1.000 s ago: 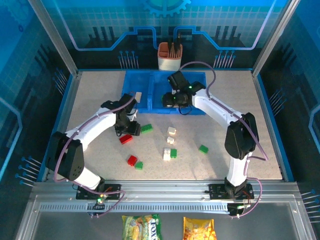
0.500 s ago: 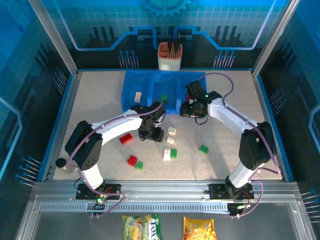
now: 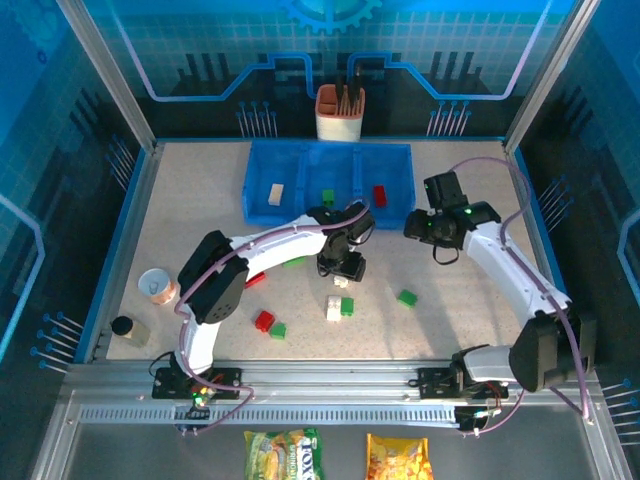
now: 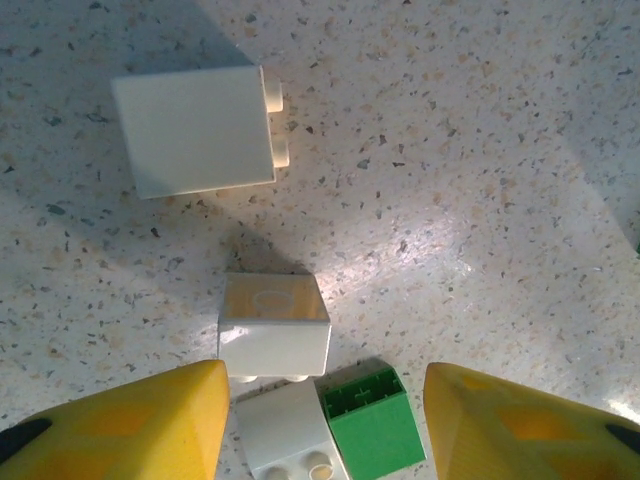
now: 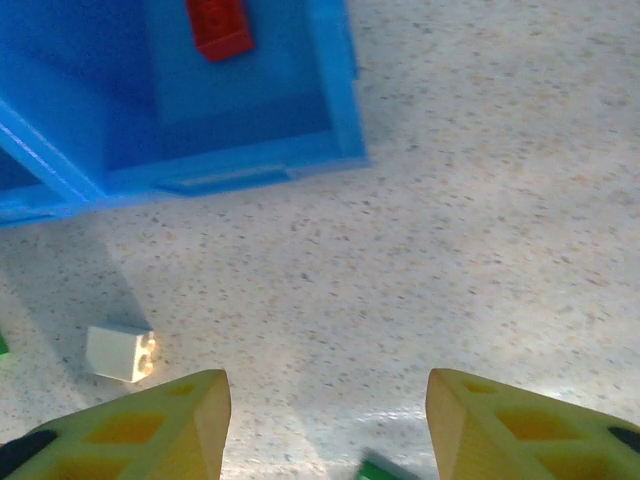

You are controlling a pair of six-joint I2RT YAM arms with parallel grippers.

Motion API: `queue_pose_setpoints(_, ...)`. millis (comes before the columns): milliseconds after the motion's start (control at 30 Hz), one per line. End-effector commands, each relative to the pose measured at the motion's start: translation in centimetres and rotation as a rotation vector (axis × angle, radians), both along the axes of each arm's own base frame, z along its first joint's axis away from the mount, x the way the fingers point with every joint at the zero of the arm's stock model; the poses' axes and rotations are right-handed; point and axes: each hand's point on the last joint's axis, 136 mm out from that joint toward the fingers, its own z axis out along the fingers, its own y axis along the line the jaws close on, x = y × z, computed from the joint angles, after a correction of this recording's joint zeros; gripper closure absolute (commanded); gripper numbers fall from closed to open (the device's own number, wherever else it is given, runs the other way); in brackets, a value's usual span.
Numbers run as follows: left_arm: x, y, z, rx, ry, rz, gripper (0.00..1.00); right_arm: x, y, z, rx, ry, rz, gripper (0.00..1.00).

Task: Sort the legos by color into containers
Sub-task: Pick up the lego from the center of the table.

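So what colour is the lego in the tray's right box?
Red. The lego brick shows best in the right wrist view.

The counter point(image 4: 450, 150) is matt and finely speckled, like stone. The cream lego point(image 4: 275, 325) and the green lego point(image 4: 375, 420) are smooth, hard plastic with a slight sheen. The tray point(image 5: 330, 90) is smooth, opaque blue plastic.

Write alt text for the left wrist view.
The left gripper, yellow fingers open, hangs over three bricks bunched together on the speckled table: a plain white brick, a studded white brick and a green brick. A lone white brick lies on its side toward the upper left.
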Motion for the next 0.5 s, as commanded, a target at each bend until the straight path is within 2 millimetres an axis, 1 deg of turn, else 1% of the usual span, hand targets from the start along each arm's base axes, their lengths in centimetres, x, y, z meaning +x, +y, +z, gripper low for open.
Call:
queue_pose_setpoints(0,-0.4,0.5,-0.6,0.071,0.019,-0.016,0.45,-1.6,-1.8,0.1,-0.026,0.006,-0.026,0.44)
queue_pose_setpoints(167,-0.3,0.7,-1.4,0.119,0.019,-0.022,0.45,-2.3,-2.7,-0.1,-0.02,0.013,-0.048,0.44)
queue_pose_setpoints(333,-0.4,1.3,-2.2,0.168,0.015,-0.032,0.45,-2.5,-2.6,-0.7,-0.014,0.029,-0.045,0.44)
queue_pose_setpoints(467,-0.5,1.0,-2.6,0.161,0.026,-0.038,0.45,-2.4,-2.4,-1.1,-0.009,0.042,-0.041,0.45)
